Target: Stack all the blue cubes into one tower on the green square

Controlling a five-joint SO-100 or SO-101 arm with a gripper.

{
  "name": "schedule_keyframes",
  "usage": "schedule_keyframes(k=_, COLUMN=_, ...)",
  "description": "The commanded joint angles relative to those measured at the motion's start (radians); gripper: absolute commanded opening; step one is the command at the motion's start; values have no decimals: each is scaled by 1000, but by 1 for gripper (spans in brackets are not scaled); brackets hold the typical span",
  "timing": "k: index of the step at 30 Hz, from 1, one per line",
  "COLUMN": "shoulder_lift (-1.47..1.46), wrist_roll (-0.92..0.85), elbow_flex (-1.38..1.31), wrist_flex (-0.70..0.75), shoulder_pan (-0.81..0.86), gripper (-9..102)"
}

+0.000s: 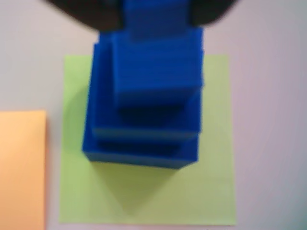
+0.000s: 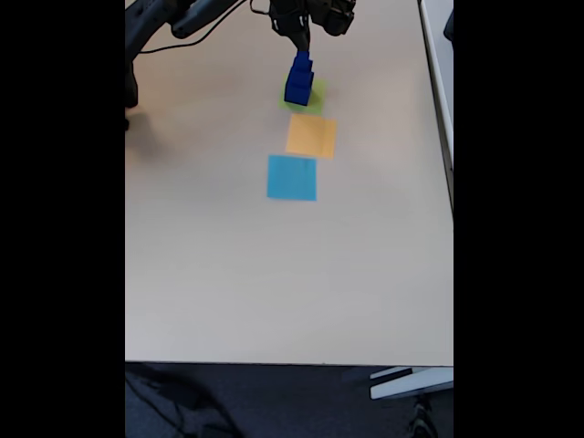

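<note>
A tower (image 1: 144, 120) of dark-blue cubes stands on the green square (image 1: 211, 182), widest at the base and narrowing upward in three visible steps. A smaller blue cube (image 1: 154, 21) rests on top of it, blurred. My gripper (image 1: 154, 14) comes in from the top edge, and its dark fingers flank this top cube on both sides, shut on it. In the fixed view the tower (image 2: 298, 82) stands on the green square (image 2: 315, 102) at the far end of the table, with the gripper (image 2: 301, 46) directly above it.
An orange square (image 1: 21, 167) lies to the left of the green one in the wrist view. In the fixed view the orange square (image 2: 311, 136) and a light-blue square (image 2: 292, 177) lie in a row nearer the camera. The table's right edge (image 2: 447, 182) runs alongside.
</note>
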Motion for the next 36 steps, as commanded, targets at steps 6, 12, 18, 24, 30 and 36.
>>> schedule_keyframes(k=6, shoulder_lift=89, wrist_roll=31, elbow_flex=-5, wrist_flex=2, shoulder_pan=-14, gripper=0)
schedule_keyframes(k=12, shoulder_lift=75, wrist_roll=40, elbow_flex=-5, wrist_flex=2, shoulder_pan=-20, gripper=0)
schedule_keyframes(k=18, shoulder_lift=52, wrist_roll=35, elbow_flex=-20, wrist_flex=0, shoulder_pan=-15, gripper=0)
schedule_keyframes(k=24, shoulder_lift=23, wrist_roll=26, elbow_flex=-46, wrist_flex=0, shoulder_pan=-9, gripper=0)
schedule_keyframes(k=30, shoulder_lift=-15, wrist_roll=20, elbow_flex=-86, wrist_flex=0, shoulder_pan=-6, gripper=0)
schedule_keyframes(k=36, shoulder_lift=-25, wrist_roll=21, elbow_flex=-95, wrist_flex=0, shoulder_pan=-6, gripper=0)
